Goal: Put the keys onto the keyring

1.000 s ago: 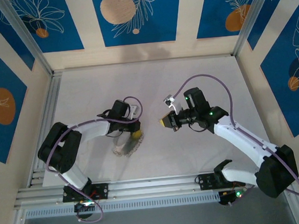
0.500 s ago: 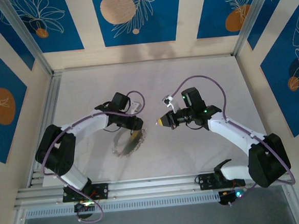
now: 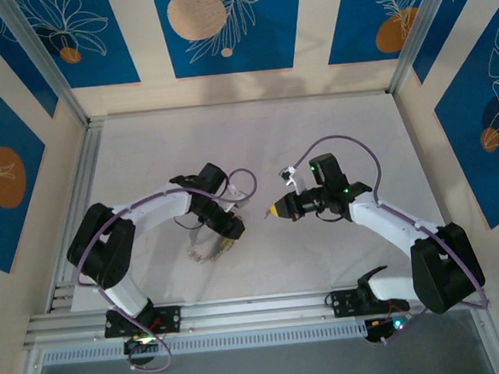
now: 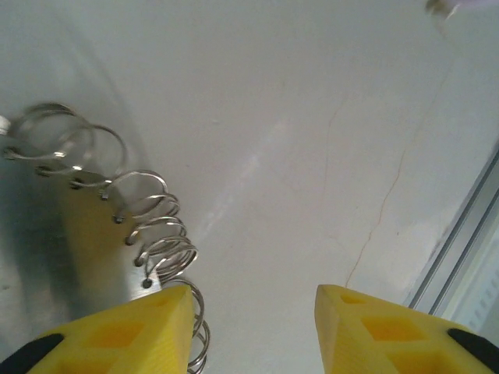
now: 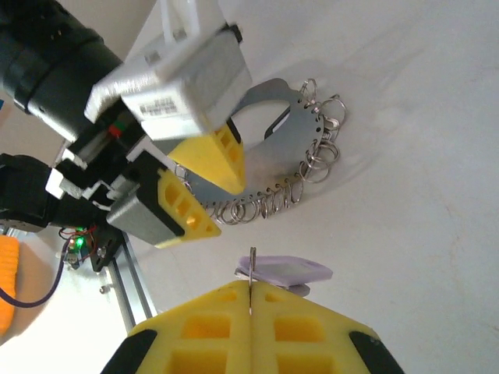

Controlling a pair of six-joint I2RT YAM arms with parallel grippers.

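Left gripper (image 4: pixel 253 294) spread, keyring (image 5: pixel 302 115) just beside one finger; right gripper (image 5: pixel 251 290) pressed together, pinching lilac key (image 5: pixel 285 271) at its tips

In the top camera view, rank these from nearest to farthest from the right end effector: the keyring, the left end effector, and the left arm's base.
Starting from the right end effector:
1. left end effector, just to its left, tips pointing down at the table.
2. keyring, lying past that one, further left and nearer the bases.
3. left arm's base, at the near edge, far left.
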